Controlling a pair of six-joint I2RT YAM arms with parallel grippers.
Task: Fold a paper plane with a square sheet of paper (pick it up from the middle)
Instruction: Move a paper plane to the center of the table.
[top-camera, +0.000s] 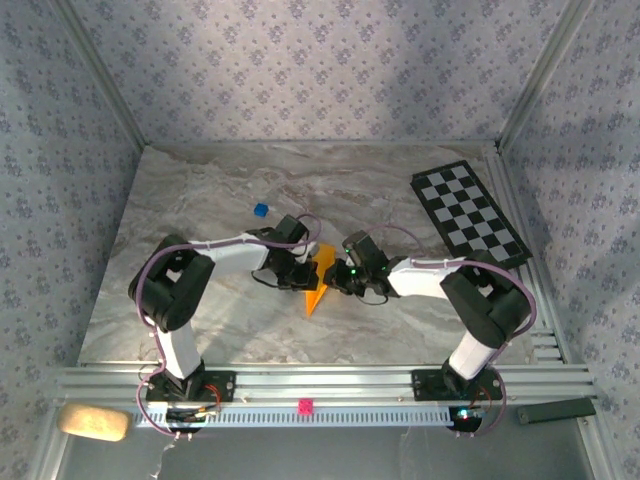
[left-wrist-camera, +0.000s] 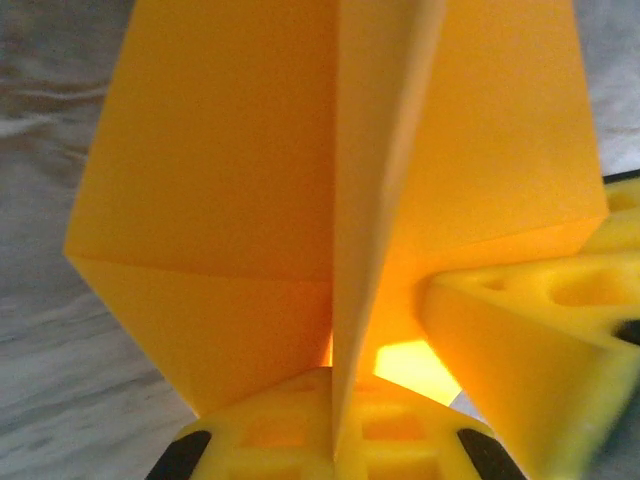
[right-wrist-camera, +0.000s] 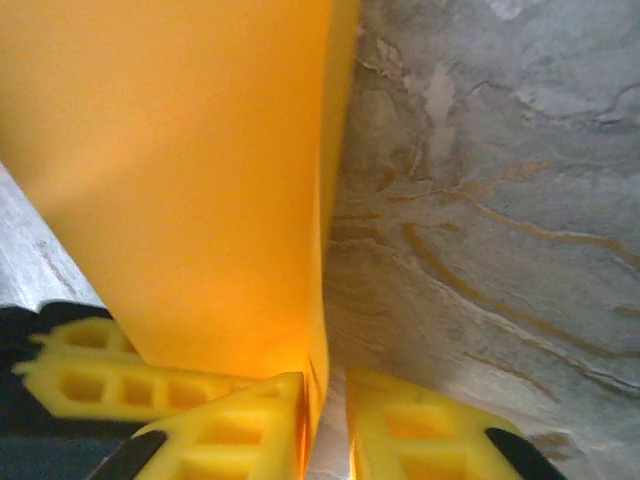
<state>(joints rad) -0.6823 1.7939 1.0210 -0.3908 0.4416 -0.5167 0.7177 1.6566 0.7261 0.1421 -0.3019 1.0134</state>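
Note:
The square sheet of paper (top-camera: 318, 292) is orange-yellow and folded into a pointed shape with a raised centre crease; its tip points toward the near edge. Both grippers meet at it in the middle of the table. My left gripper (top-camera: 303, 278) comes in from the left and is shut on the upright crease (left-wrist-camera: 335, 430) of the paper (left-wrist-camera: 230, 170). My right gripper (top-camera: 338, 280) stands on the other side, jaws slightly parted (right-wrist-camera: 325, 420). The paper's edge (right-wrist-camera: 180, 170) lies against its left finger only. One right finger (left-wrist-camera: 530, 340) shows beside the paper.
A black-and-white checkered board (top-camera: 468, 215) lies at the back right of the marble table (top-camera: 200, 200). A tiny blue cube (top-camera: 261, 210) sits behind the left arm. A pink marker (top-camera: 304, 406) is on the near rail, and a beige pad (top-camera: 93, 421) is at the near left.

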